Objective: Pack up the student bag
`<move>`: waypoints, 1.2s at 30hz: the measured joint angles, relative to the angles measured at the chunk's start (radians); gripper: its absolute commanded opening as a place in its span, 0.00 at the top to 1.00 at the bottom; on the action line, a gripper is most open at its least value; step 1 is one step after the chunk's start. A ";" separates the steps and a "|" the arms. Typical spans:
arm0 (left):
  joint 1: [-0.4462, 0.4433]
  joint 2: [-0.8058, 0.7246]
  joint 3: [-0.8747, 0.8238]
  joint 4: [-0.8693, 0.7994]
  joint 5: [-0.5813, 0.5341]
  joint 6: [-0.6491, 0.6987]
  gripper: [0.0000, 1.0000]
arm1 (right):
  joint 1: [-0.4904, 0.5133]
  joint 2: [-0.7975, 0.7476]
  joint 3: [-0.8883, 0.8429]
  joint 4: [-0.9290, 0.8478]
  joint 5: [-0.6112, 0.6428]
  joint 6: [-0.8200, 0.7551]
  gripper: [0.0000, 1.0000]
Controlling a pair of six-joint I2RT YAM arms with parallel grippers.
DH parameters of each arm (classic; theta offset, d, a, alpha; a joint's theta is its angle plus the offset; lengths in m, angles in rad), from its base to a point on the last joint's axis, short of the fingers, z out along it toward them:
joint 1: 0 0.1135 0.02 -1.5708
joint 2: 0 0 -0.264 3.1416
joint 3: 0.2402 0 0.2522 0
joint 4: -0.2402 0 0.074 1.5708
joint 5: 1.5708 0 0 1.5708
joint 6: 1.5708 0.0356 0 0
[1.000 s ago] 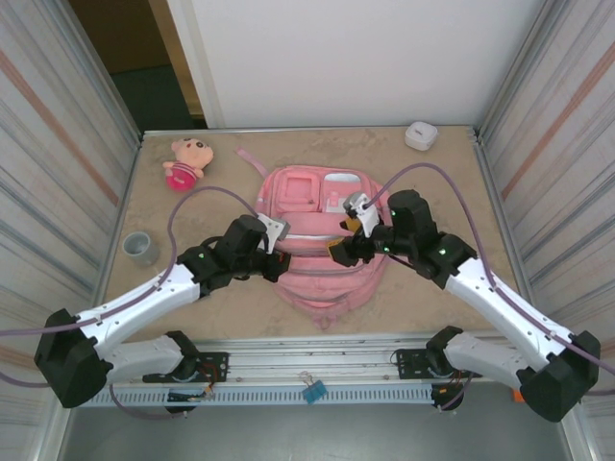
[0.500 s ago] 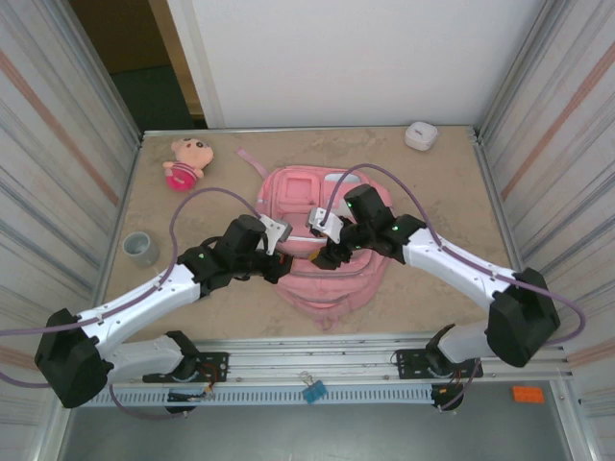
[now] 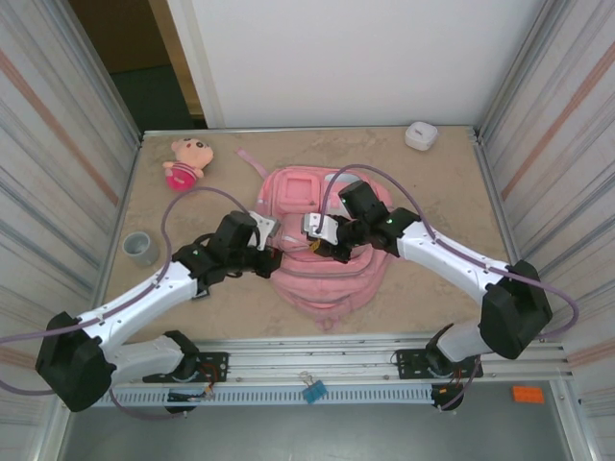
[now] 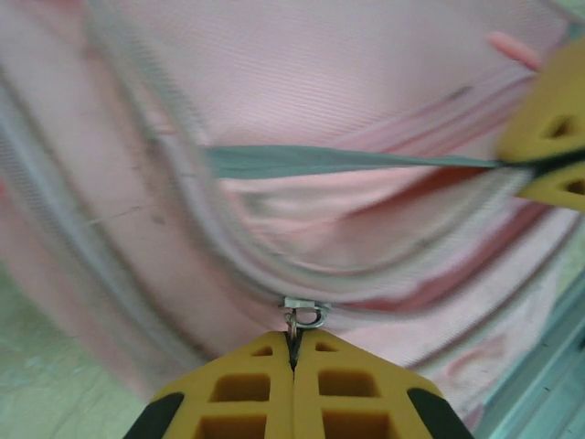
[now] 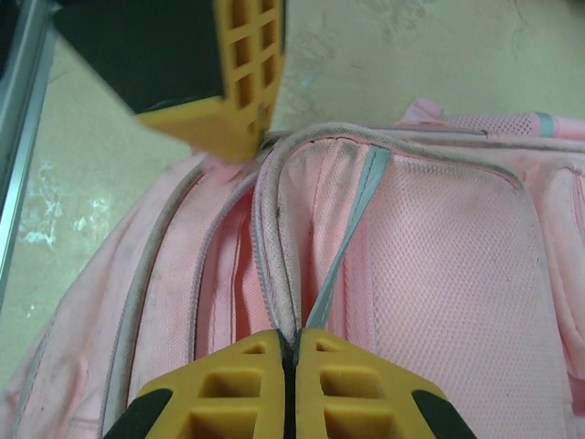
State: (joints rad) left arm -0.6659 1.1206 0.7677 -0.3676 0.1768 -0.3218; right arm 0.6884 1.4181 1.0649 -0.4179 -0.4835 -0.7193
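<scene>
Pink student bag (image 3: 332, 283) flat mid-counter, toward the near edge — left pincer (image 4: 292, 355) clamped on the zip pull (image 4: 304, 317), right pincer (image 5: 288, 352) pinching the grey strip (image 5: 352, 219) taut. Unzipping step, I'd judge. Next: draw the pull along its track, strip held firm.

Light was bright and even, shadows soft; the student bag (image 4: 347, 73) looked motion-blurred in the left wrist view, worst toward nine o'clock.

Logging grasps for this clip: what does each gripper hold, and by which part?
Left gripper pinches the metal zipper pull on the student bag; right gripper pinches the end of its grey ribbon.
</scene>
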 measured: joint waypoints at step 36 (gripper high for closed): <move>0.043 0.047 -0.011 0.049 -0.028 0.088 1.00 | 0.015 0.072 0.023 0.009 0.016 -0.023 0.39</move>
State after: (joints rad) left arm -0.6231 1.1675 0.7570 -0.3187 0.1490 -0.2340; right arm 0.7033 1.4906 1.0878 -0.4091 -0.4679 -0.7418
